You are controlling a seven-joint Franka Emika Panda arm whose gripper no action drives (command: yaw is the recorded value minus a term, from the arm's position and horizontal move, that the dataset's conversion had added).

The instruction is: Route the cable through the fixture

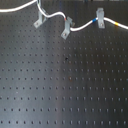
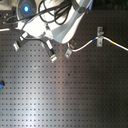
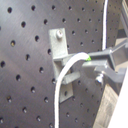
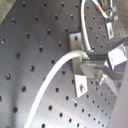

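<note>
- Found the cable (image 3: pixel 59 87) pinched between the closed fingers of the gripper (image 3: pixel 91 64), right at the forked top of the fixture (image 3: pixel 59 47) in the first wrist view.
- Judged the step in hand to be seating the cord: best done by carrying it over the open fork, then drawing it down along the clip's slant with the cord kept taut, so neither prong caught it.
- Could not tell from the first exterior view whether the cord sat inside the fork or only ran close over it.
- Noted a second run of the same cord passing just beside the fixture in the second wrist view, likely to snag if dragged along.
- Saw, to the first exterior view's right, the clip with a reddish spot (image 1: pixel 65 30) and the upright clip (image 1: pixel 100 19), with the cord running by both and the blue band (image 1: pixel 94 21) and yellow band (image 1: pixel 116 23) on either side of the upright one.
- Lost sight of the fixture behind the arm (image 2: pixel 60 22) in the second exterior view, above the black perforated board (image 1: pixel 65 85).
</note>
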